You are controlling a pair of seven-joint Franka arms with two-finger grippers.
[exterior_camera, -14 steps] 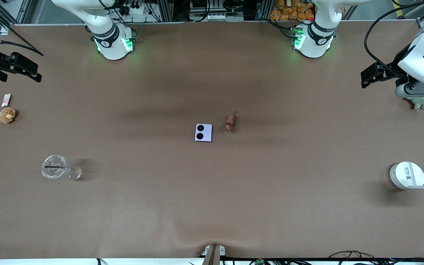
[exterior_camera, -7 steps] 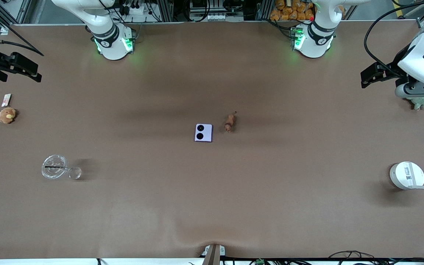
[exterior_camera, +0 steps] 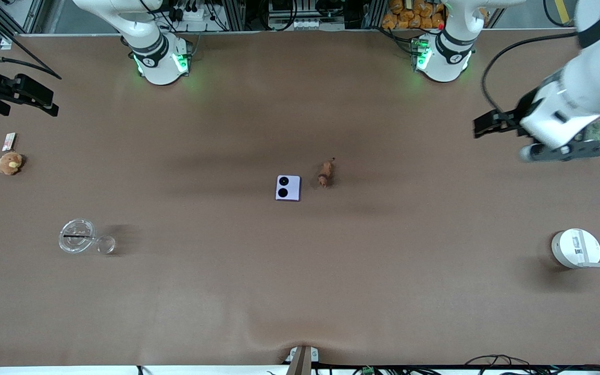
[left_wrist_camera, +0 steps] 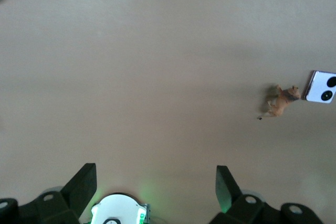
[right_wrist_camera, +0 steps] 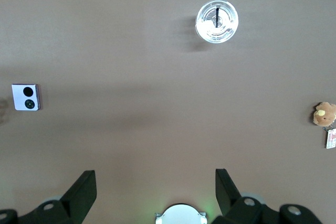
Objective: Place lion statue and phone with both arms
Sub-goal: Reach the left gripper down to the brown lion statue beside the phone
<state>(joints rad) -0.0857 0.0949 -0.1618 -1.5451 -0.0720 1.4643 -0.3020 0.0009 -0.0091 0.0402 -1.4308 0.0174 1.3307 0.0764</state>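
The phone (exterior_camera: 288, 187) lies flat at the middle of the table, its two black circles facing up. The lion statue (exterior_camera: 325, 173) lies just beside it, toward the left arm's end. Both show in the left wrist view, the lion statue (left_wrist_camera: 281, 100) and the phone (left_wrist_camera: 321, 86). The phone also shows in the right wrist view (right_wrist_camera: 25, 97). My left gripper (exterior_camera: 560, 151) (left_wrist_camera: 155, 174) is open and empty, high over the left arm's end of the table. My right gripper (right_wrist_camera: 155, 174) is open and empty, waiting high over the right arm's end.
A green plush turtle (exterior_camera: 598, 133) sits partly hidden by the left arm. A round white disc device (exterior_camera: 576, 248) stands nearer the front camera. At the right arm's end are a fluffy plush toy (exterior_camera: 10, 163), a small card (exterior_camera: 9, 140) and a clear lidded cup (exterior_camera: 77, 236).
My left arm has swung its gripper away from the table's end, toward the middle, still open and empty. The right arm, the phone and the lion statue have not moved.
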